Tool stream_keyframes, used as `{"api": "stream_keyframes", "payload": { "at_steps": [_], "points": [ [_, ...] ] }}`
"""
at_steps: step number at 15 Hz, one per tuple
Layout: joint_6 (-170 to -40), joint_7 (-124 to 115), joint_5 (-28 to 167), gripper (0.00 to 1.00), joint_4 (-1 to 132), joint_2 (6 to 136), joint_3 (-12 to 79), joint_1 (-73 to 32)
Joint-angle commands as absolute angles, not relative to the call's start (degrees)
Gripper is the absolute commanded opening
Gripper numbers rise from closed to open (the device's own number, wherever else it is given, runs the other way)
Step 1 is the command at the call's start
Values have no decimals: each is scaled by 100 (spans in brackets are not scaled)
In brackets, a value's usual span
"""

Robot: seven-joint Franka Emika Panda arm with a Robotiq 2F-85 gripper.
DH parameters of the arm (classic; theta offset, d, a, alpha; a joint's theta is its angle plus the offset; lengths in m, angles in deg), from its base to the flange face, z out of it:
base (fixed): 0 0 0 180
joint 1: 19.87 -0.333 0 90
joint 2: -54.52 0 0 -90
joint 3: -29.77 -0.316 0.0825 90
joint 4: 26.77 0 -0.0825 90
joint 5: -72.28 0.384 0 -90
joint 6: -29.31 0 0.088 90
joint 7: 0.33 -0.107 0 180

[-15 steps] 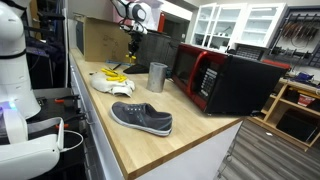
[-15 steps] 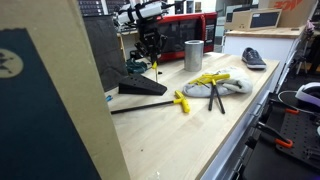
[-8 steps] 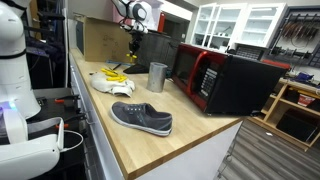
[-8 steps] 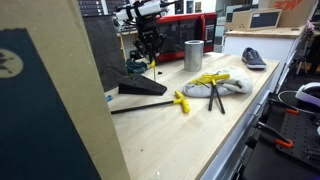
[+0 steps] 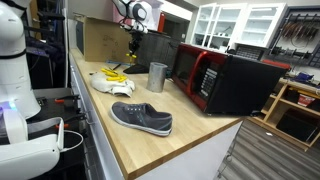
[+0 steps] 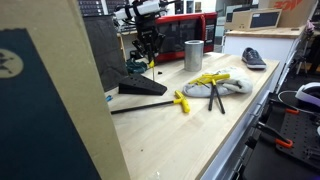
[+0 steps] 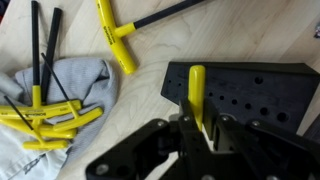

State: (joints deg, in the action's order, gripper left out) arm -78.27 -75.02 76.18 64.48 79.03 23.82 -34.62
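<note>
My gripper [image 7: 198,128] is shut on the yellow handle of a T-handle hex key [image 7: 197,90] and holds it upright above the black tool holder block [image 7: 250,95], which has several holes. In the first exterior view the gripper [image 5: 133,50] [image 6: 152,52] hangs at the far end of the wooden counter, over the black holder [image 6: 140,86]. A loose yellow T-handle key [image 7: 118,42] lies on the wood next to the holder. Several more yellow-handled keys [image 7: 45,120] lie on a grey cloth [image 7: 70,85].
A metal cup [image 5: 157,77] [image 6: 193,55] stands near the holder. A grey shoe [image 5: 141,117] [image 6: 253,58] lies on the counter. A red-and-black microwave [image 5: 225,80] stands along the counter. A cardboard box [image 5: 98,40] stands behind the arm.
</note>
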Motion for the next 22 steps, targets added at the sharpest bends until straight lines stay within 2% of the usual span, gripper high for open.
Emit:
{"api": "stream_keyframes", "payload": {
  "at_steps": [1,22],
  "points": [
    [-7603,-7648,7689,4,6285,7936,2433,-3478],
    [-7626,-7637,7678,4,6293,8003,2465,-3484]
  ]
}}
